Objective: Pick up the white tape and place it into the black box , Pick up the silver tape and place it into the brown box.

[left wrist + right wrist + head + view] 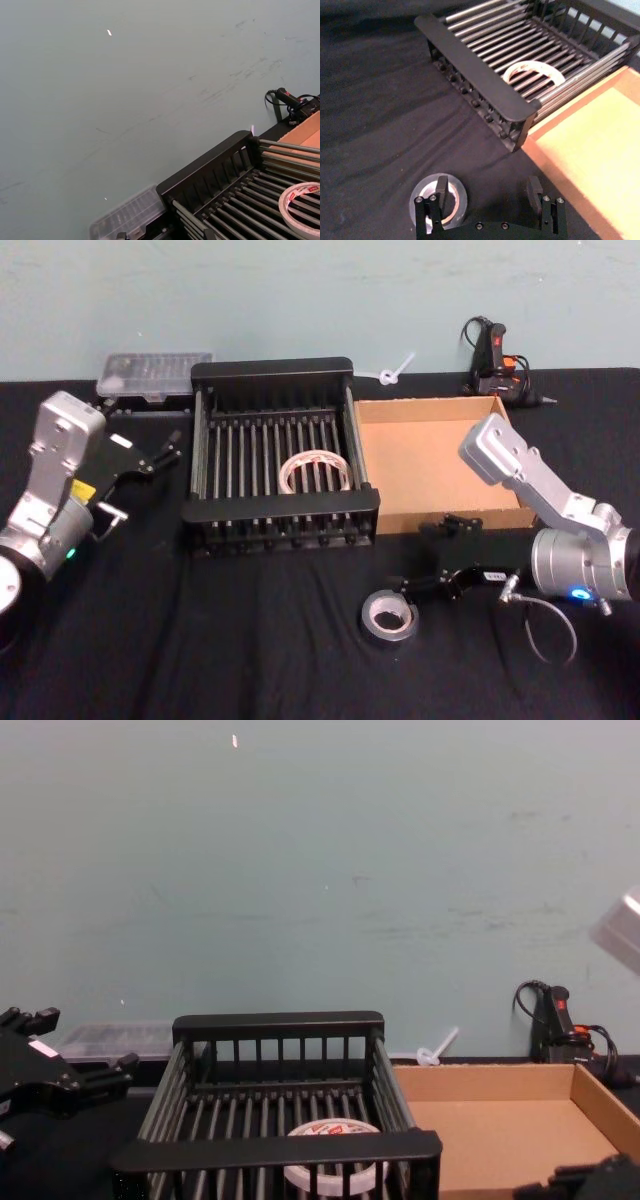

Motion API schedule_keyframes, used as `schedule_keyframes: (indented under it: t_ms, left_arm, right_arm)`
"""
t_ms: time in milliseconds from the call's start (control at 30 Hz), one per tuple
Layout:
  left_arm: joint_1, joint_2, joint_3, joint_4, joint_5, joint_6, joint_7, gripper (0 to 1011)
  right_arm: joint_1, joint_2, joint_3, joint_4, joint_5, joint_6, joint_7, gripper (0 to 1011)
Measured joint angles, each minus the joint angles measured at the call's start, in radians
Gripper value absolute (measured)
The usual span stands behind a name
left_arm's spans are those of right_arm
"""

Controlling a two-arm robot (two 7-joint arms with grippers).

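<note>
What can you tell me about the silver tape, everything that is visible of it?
The silver tape is a dull grey roll, plain, with a pale inner ring around a dark centre hole. It lies flat on the black cloth, in front of the black box and the brown box, outside both. The right gripper is open around it: one finger sits over the hole, the other stands clear of the roll.

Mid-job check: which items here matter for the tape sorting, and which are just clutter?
Job items: white tape in the black box; silver tape on the cloth by the open right gripper; brown box.

Clutter: clear plastic case, glue gun.
</note>
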Motion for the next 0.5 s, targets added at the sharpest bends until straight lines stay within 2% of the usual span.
schedule_keyframes:
  t_ms: [500]
  left_arm:
    - [0.0,0.0,0.0,0.0,0.0,0.0,0.0,1001]
  right_arm:
    - [0.025,0.006,-0.054,0.035,-0.002,0.013,0.01,1002]
